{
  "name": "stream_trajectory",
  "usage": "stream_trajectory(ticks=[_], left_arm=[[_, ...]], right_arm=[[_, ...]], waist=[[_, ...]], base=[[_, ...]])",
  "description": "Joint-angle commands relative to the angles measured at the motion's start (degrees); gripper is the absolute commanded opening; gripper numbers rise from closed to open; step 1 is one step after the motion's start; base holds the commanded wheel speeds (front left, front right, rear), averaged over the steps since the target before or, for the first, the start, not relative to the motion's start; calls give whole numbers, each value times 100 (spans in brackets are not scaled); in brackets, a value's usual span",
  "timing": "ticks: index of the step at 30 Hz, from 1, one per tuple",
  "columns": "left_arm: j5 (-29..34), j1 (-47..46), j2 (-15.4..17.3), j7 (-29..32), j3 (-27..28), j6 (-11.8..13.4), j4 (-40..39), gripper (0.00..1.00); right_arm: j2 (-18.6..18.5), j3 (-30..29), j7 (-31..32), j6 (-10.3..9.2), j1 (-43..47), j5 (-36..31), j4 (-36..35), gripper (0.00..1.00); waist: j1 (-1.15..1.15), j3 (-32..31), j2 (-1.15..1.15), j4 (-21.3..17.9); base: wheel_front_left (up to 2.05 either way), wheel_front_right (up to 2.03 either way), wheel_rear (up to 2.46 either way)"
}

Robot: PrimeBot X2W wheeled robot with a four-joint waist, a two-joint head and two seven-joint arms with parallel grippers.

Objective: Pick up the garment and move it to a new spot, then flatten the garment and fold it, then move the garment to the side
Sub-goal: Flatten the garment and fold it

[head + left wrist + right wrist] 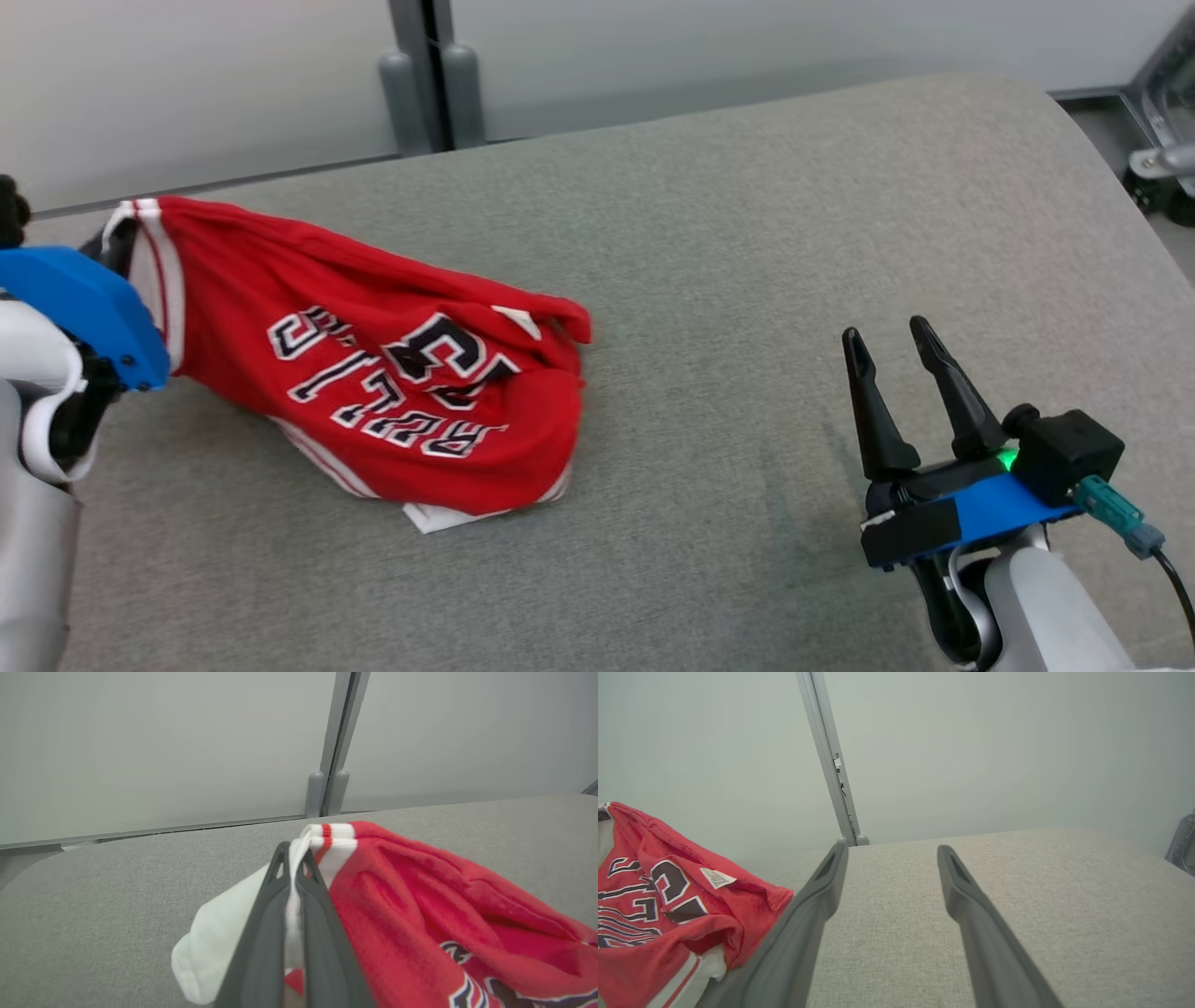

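Garment: a red fabric jersey point(392, 373) with white-and-red striped trim and black-and-white lettering is bunched on the left part of the surface. One trimmed edge is raised toward the left arm.
Support: the lower folds of the jersey are carried by a grey woven upholstered surface point(747, 233).
Left gripper point(294, 858): the two dark fingers are pressed together, and the white striped trim of the jersey is pinched between them.
Right gripper point(887, 331): the fingers are held spread over bare surface, well apart from the jersey, to its right.
Tag: a small white label point(718, 877) is seen on an upper fold of the jersey.
Background: pale grey wall panels are joined by a grey vertical post point(429, 75).
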Motion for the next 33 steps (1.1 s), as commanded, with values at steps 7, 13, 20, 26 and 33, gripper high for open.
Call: stream_trajectory(ticks=[7, 13, 20, 26, 33], left_arm=[[19, -649, -15, -720, 11, -12, 1575, 100], [8, -826, -69, -1155, -497, -72, 1864, 100], [-280, -585, 4, -1638, -1135, -61, 1338, 100], [-312, 19, -43, -2386, -1163, 24, 652, 100], [-212, 1011, -179, -3167, -1091, 480, -263, 100]], right_arm=[[88, 88, -17, 2, -210, 22, -58, 100], [82, 59, -18, 2, -72, -2, 21, 100], [-9, 80, -17, 2, 33, -17, 93, 100], [-56, 116, -18, 2, 156, -6, 173, 100], [-119, 191, -17, 2, 302, 22, 241, 100]], waist=[[-1, 200, -1, -323], [-1, 80, -1, -125], [-1, -271, -1, 327], [-1, -570, -1, 577], [-1, -819, -1, 722]], base=[[0, 0, 0], [0, 0, 0], [0, 0, 0], [0, 0, 0], [0, 0, 0]])
